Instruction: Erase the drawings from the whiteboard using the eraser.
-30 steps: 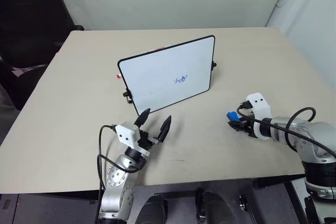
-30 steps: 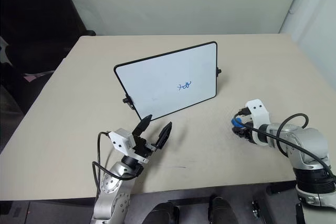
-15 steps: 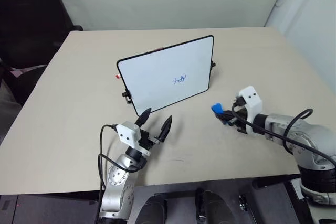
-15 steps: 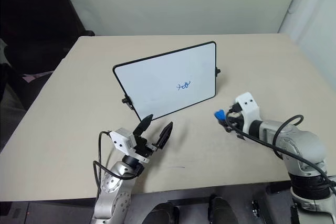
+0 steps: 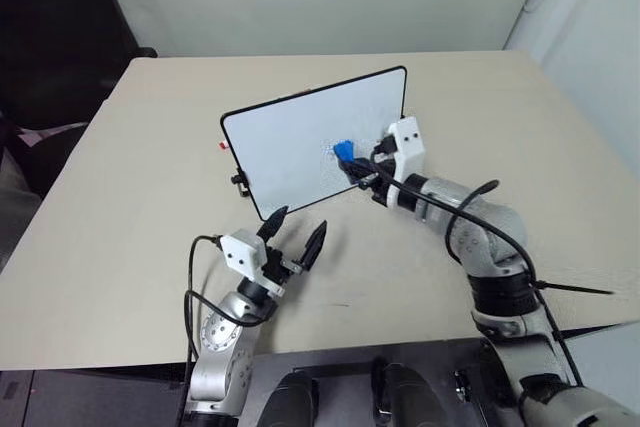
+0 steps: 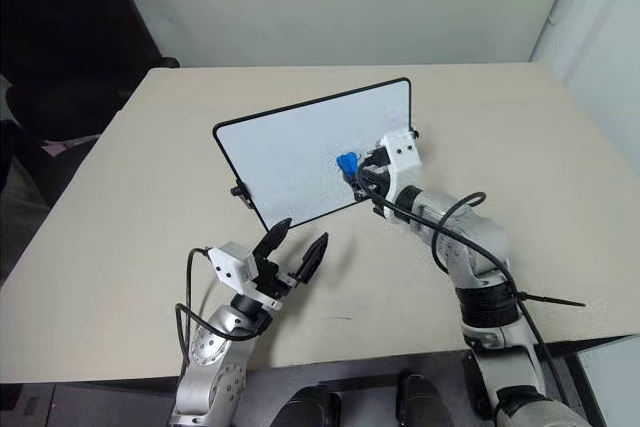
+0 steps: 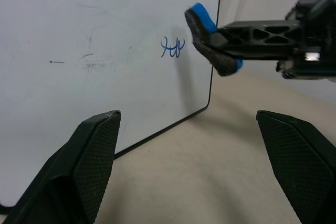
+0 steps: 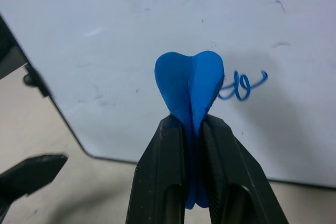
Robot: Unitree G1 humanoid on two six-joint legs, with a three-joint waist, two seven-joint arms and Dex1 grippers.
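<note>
Your right gripper (image 5: pixel 352 169) is no longer out over the bare table (image 5: pixel 150 167) on the right where it was a second ago; it is now swinging up and left to the whiteboard (image 5: pixel 290 147), carrying the eraser (image 5: pixel 343 152) with it. The fingers are pinching that blue block so hard it is folding between them, as your right wrist view is showing. Your left gripper (image 5: pixel 297 234) is sitting where it was, low in front of the board with its fingers spread wide and holding nothing.

The board is standing tilted near the middle of the table, and the drawings (image 8: pixel 242 86) are sitting on its right half, just beside the eraser's tip. In the left wrist view the dark face of the eraser looks to be hanging just off the surface, not pressing yet.

So you are wanting to bring that dark face flat onto the white, then sweep sideways across the loops. Keep the pressure light, I'd say: the board is only propped, and a hard push could tip it back.

From the head views the eraser is covering the scribble, so you are judging contact from the wrist cameras. What is propping the board from behind is hidden, and faint grey smudges elsewhere on it are too dim to read.
</note>
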